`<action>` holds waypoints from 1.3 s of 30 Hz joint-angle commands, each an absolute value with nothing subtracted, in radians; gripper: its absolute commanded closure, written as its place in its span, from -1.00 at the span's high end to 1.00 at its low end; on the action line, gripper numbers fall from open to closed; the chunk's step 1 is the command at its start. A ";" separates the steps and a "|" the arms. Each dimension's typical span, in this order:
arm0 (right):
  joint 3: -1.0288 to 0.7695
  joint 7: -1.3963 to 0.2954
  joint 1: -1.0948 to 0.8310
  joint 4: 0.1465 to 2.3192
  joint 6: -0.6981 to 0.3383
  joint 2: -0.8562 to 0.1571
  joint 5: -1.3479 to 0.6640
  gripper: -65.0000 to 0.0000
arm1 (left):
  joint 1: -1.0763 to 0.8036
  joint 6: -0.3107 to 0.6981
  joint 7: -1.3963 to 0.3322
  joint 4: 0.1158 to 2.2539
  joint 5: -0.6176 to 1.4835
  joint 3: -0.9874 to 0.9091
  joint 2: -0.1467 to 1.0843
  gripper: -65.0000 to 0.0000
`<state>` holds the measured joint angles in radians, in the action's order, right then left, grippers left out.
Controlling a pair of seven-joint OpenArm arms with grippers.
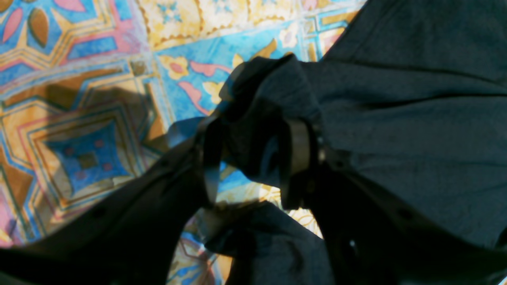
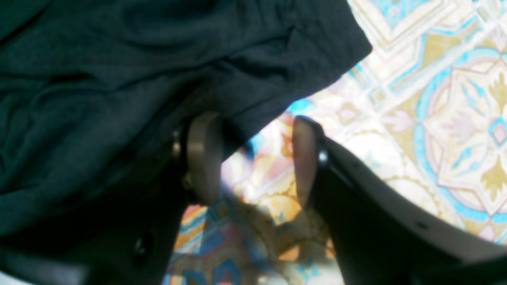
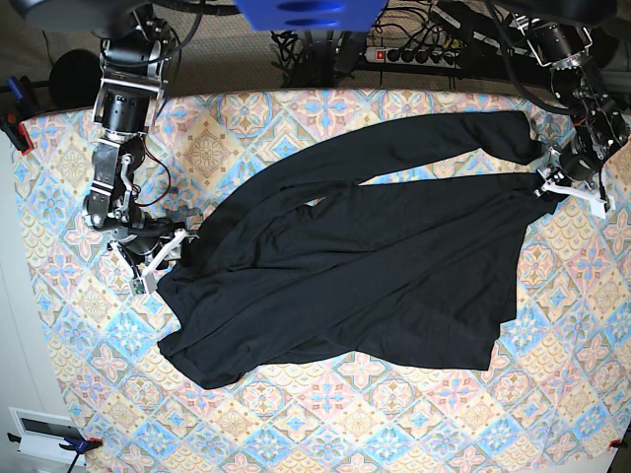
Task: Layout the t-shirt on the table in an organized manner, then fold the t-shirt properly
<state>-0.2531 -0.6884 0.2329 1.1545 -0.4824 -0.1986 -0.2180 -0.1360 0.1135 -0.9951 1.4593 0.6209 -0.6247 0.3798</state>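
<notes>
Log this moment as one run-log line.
stage: laying out | t-shirt: spread but wrinkled on table | left gripper: part open over shirt edge | right gripper: open beside shirt edge

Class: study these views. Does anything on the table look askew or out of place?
Yes. The t-shirt lies crooked and creased on the table, its sleeve thrown diagonally beside the body. The left gripper is part open over one bunched corner; the right gripper stands open beside the edge.
</notes>
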 commanded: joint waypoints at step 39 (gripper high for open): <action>-0.469 -0.753 -0.001 1.437 -0.489 -0.249 -0.228 -0.99 | -0.321 0.119 -1.079 1.537 0.888 -0.555 0.481 -0.26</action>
